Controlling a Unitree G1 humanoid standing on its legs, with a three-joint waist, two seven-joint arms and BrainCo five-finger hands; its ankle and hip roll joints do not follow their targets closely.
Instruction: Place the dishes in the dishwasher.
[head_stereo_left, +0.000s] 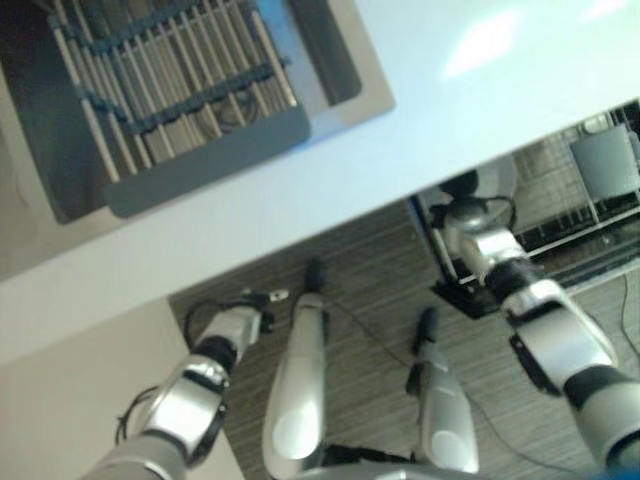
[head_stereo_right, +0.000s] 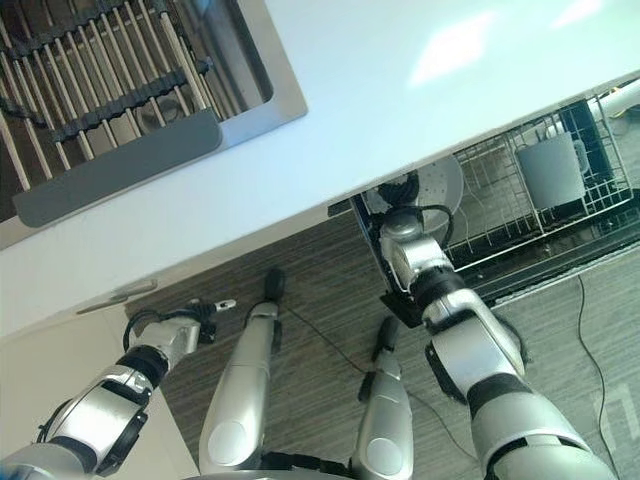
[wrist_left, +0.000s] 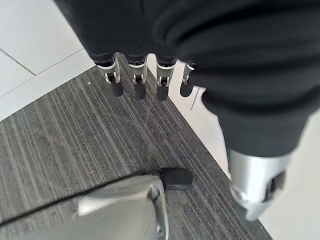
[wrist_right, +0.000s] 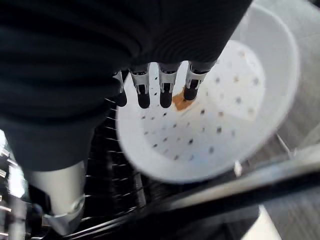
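- One dish is in play here: a white speckled plate (wrist_right: 215, 110) with a small orange-brown smear near its middle, sitting over the wire rack (head_stereo_right: 520, 200) of the open dishwasher, at the rack's end nearest the robot.
- The right hand (head_stereo_right: 400, 235) is at that plate. In the right wrist view its fingers (wrist_right: 165, 92) reach across the plate's face with the thumb (wrist_right: 60, 210) set apart below, but they are spread open and do not grip the rim.
- The left hand (head_stereo_left: 245, 320) hangs low over the striped floor (wrist_left: 75, 145), well away from the rack, fingers (wrist_left: 137, 82) relaxed and holding nothing.
- A grey square item (head_stereo_right: 548, 170) already stands in the rack, further in than the plate.
- Above the rack runs the white countertop (head_stereo_right: 400, 120), and set into it, well apart from the rack, is a sink (head_stereo_left: 330, 60) covered by a roll-up drying mat (head_stereo_left: 170, 80).
- Handling, as a judgement: the plate looks stiff, glazed and slick, and it would chip or break if knocked on the wires. It is probably light enough for one hand. The rim is the place to hold it, thumb on one face and fingers on the other, so that it can be lowered on edge between the tines.
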